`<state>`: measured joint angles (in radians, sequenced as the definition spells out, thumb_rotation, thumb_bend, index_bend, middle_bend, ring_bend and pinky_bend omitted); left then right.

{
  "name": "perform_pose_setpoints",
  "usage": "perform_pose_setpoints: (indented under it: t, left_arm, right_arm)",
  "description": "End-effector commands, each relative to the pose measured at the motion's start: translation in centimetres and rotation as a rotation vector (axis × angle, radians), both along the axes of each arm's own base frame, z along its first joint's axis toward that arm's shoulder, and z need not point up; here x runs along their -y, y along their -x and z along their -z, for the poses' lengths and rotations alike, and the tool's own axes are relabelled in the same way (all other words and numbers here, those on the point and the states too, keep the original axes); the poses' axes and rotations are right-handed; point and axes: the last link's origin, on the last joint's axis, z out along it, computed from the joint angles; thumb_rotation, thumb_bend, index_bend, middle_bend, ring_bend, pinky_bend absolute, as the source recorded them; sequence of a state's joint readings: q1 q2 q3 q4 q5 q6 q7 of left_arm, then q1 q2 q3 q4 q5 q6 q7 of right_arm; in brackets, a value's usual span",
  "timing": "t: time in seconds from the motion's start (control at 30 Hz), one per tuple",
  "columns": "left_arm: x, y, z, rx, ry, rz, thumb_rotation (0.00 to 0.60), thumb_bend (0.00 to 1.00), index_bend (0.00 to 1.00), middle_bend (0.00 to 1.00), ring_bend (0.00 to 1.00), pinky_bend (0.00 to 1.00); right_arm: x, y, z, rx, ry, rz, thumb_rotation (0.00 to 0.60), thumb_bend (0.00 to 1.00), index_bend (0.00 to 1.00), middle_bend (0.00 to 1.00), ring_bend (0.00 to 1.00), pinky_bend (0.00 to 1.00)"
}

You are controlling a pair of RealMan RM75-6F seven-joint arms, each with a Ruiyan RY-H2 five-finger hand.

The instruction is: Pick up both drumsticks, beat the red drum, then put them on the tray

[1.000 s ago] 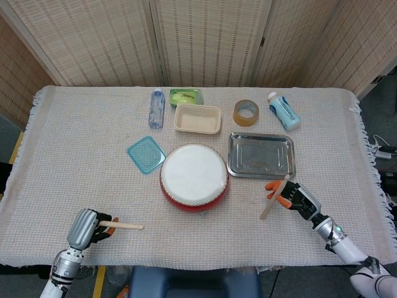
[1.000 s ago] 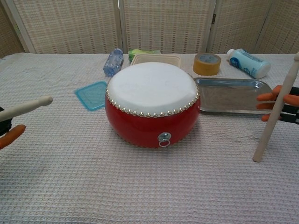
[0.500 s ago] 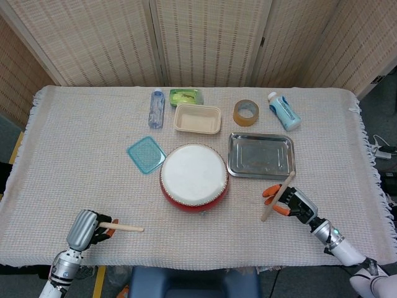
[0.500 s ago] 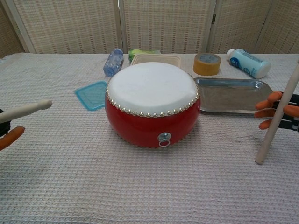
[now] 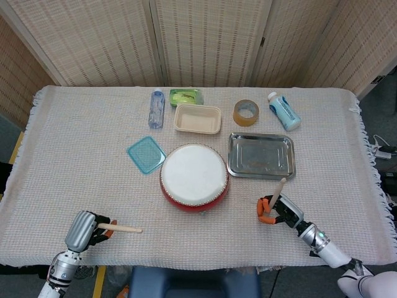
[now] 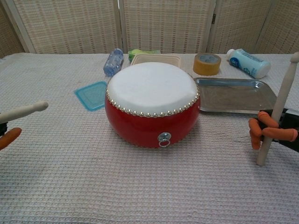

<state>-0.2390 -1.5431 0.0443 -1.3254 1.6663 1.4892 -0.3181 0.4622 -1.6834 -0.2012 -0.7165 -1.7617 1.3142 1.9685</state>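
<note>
Head view: right hand (image 5: 277,211) at about 5 o'clock on the table, orange-tipped fingers (image 5: 265,207) wrapped round the right drumstick (image 5: 276,193). Stick stands near upright, leaning slightly; in the chest view its lower end (image 6: 261,161) sits at or just above the cloth, and I cannot tell which. Same hand in the chest view (image 6: 271,133) sits at the right edge, fingers closed on the shaft.

Left hand (image 5: 87,227) at about 7 o'clock, near the front edge, gripping the left drumstick (image 5: 123,228), which lies roughly level, its free end pointing toward 3 o'clock. Chest view shows only an orange fingertip (image 6: 8,137) and the stick's free end (image 6: 24,112) at the left margin.

Red drum (image 5: 193,176) sits at table centre, white head up, between the two hands and well apart from both. Metal tray (image 5: 260,155) lies just beside the drum at its 3 o'clock, nothing in it.

Outward: teal lid (image 5: 147,154) at the drum's 10 o'clock; beige container (image 5: 198,118) at 12 o'clock. Back row: water bottle (image 5: 156,108) lying down, green packet (image 5: 186,96), tape roll (image 5: 246,112), blue-and-white bottle (image 5: 284,111) on its side. Woven cloth (image 5: 74,161) covers the table.
</note>
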Motion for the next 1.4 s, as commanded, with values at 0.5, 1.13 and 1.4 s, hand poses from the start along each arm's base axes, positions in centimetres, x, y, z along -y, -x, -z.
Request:
perform_pose_setpoints:
  t: [0.5,1.13,1.4]
  left_arm:
    - [-0.1,0.6,0.1,0.005,0.009,0.000,0.600,0.50,1.00,1.00,1.00,1.00]
    - [-0.3,1.7,0.4,0.005,0.009,-0.013,0.600,0.50,1.00,1.00,1.00,1.00]
    - [-0.6,2.0,0.0,-0.020,-0.001,0.006,0.600,0.50,1.00,1.00,1.00,1.00]
  right_arm:
    - [-0.6,-1.2,2.8,-0.116,0.017,-0.054,0.600,0.07,0.98,0.77,0.73,0.71]
    - [-0.6,-3.3,3.2,-0.297,0.161,-0.208,0.600,0.19,1.00,1.00,1.00,1.00]
    - [-0.5,-3.6,0.7,-0.580,0.218,-0.344,0.600,0.27,1.00,1.00,1.00,1.00]
